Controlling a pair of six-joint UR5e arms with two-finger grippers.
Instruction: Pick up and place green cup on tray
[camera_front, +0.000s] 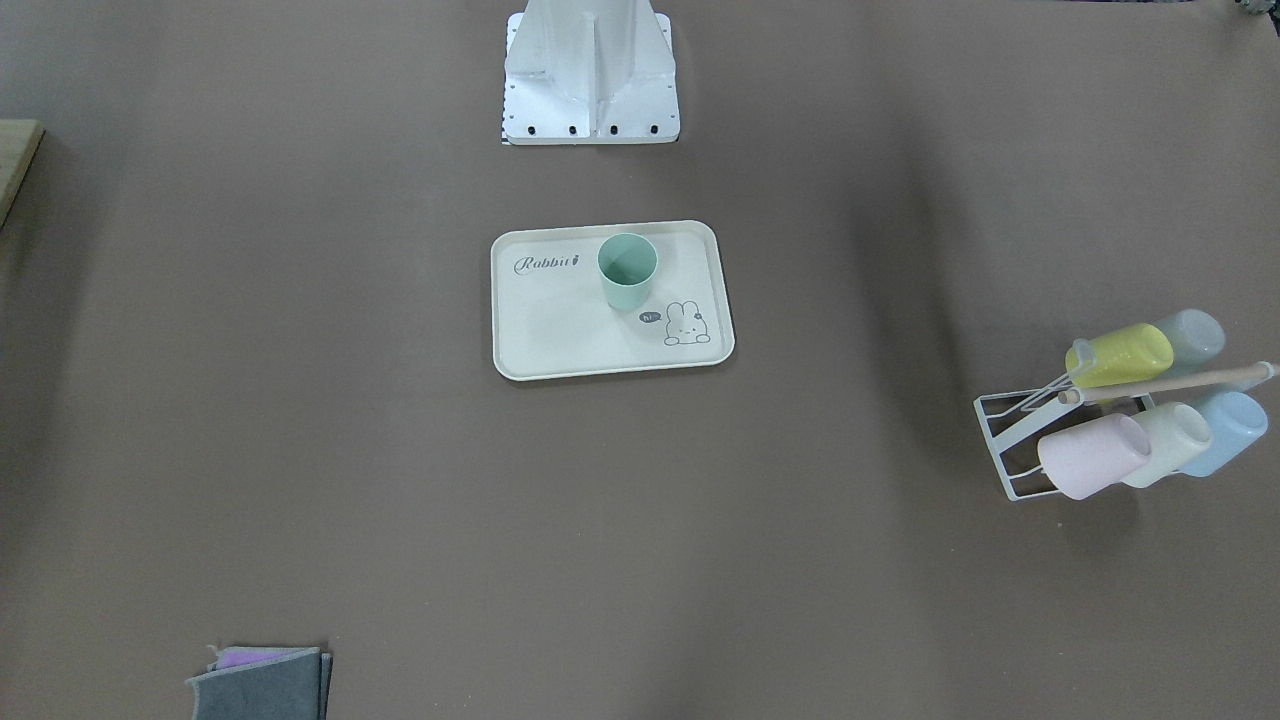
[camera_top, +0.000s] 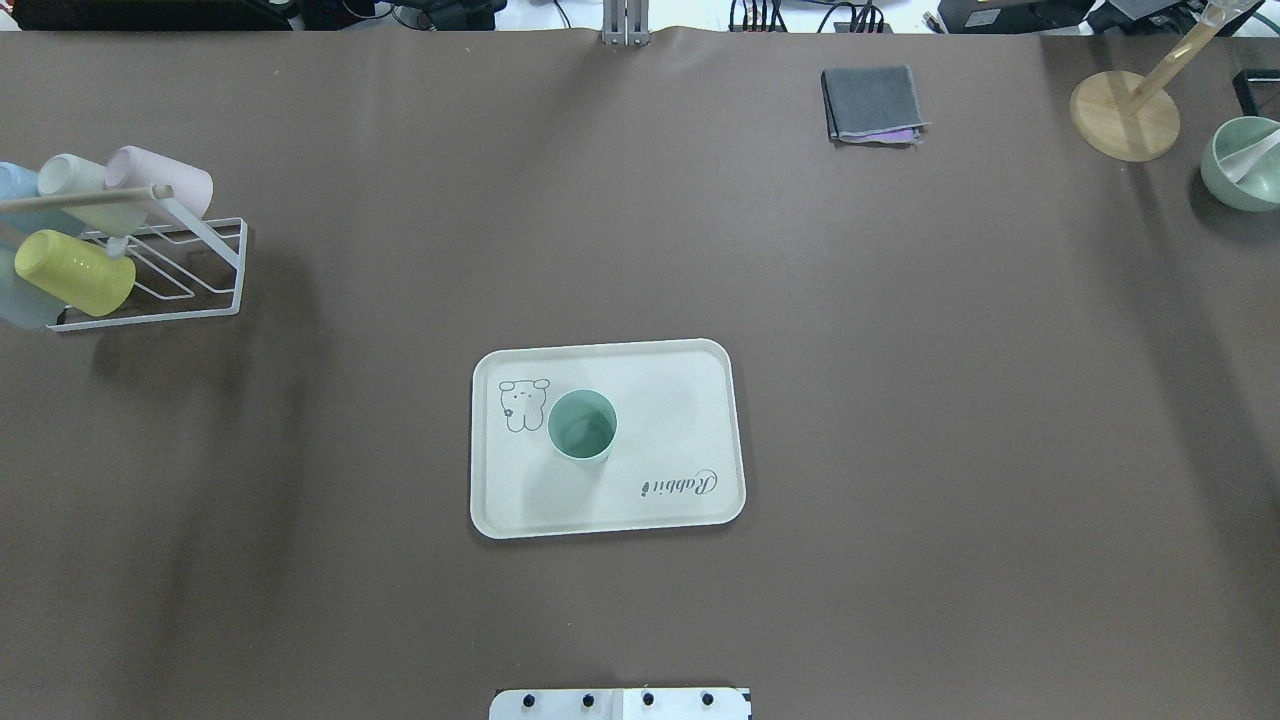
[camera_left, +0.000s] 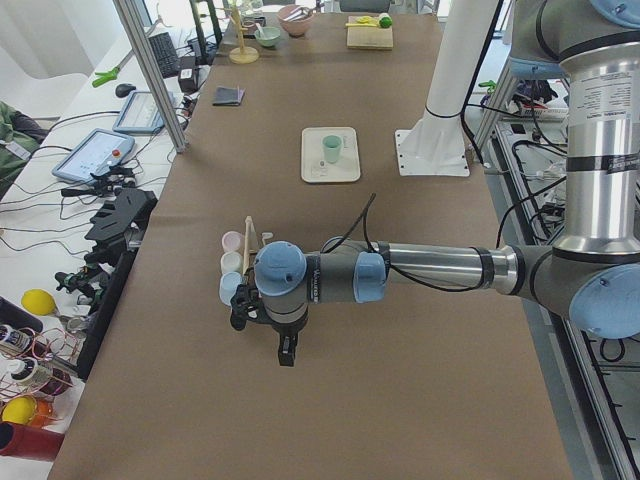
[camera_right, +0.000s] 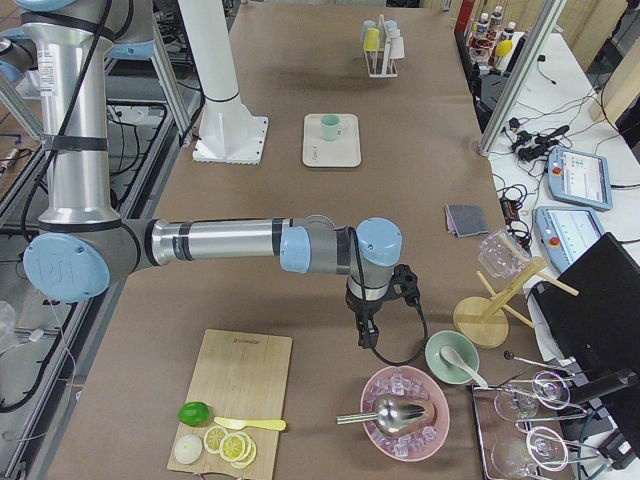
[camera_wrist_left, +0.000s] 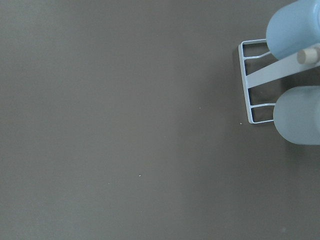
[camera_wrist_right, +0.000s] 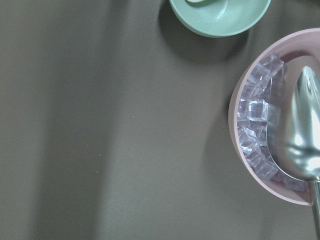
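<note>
We see the green cup (camera_front: 627, 270) standing upright, mouth up, on the tray (camera_front: 560, 340), so the task looks done to us. We judge the cup to be light, stiff and rather smooth plastic; a hold across its rim would suit it. The left gripper (camera_left: 285, 352) hangs near the cup rack (camera_front: 1010, 440) and the right gripper (camera_right: 368, 335) near the pink bowl of ice (camera_right: 405, 415). Both are well apart from the cup. How far open they are, we cannot tell.

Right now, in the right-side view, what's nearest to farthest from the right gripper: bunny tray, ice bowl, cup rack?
From the right gripper:
1. Pink ice bowl, just beside it at the near end.
2. Tray, mid-table, holding the green cup.
3. Cup rack, at the far end.
</note>
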